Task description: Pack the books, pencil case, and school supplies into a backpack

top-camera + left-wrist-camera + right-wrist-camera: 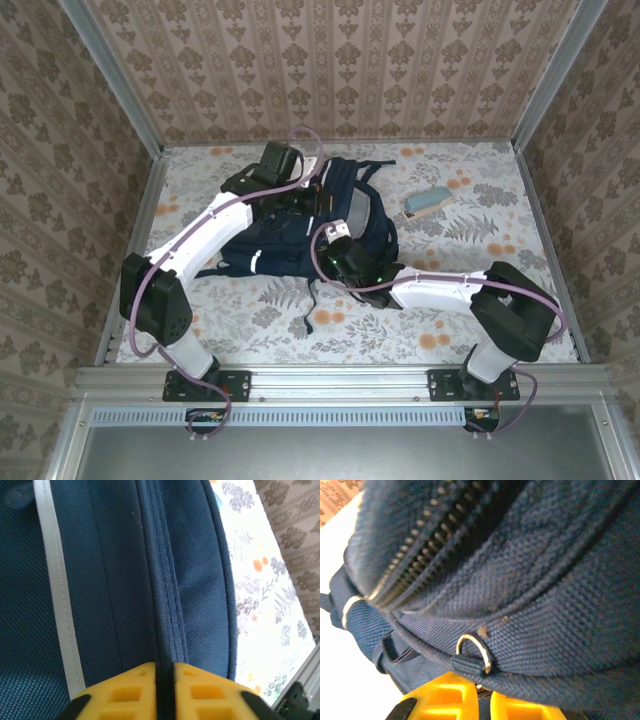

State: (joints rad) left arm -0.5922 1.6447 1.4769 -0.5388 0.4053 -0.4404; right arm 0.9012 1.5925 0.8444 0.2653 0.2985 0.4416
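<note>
Navy nylon everywhere: the backpack (268, 245) lies mid-table, with a small teal case (425, 201) off at its 2 o'clock. The left gripper (164, 667) is over the middle of the bag, fingers pressed together on a seam ridge. The right gripper (482, 695), at 5 o'clock, nips the webbing tab by a metal ring (475, 650). Looks like the opening-the-bag step to me. Next up, I reckon: brace one end and drag the zip (405, 565) along.
</note>
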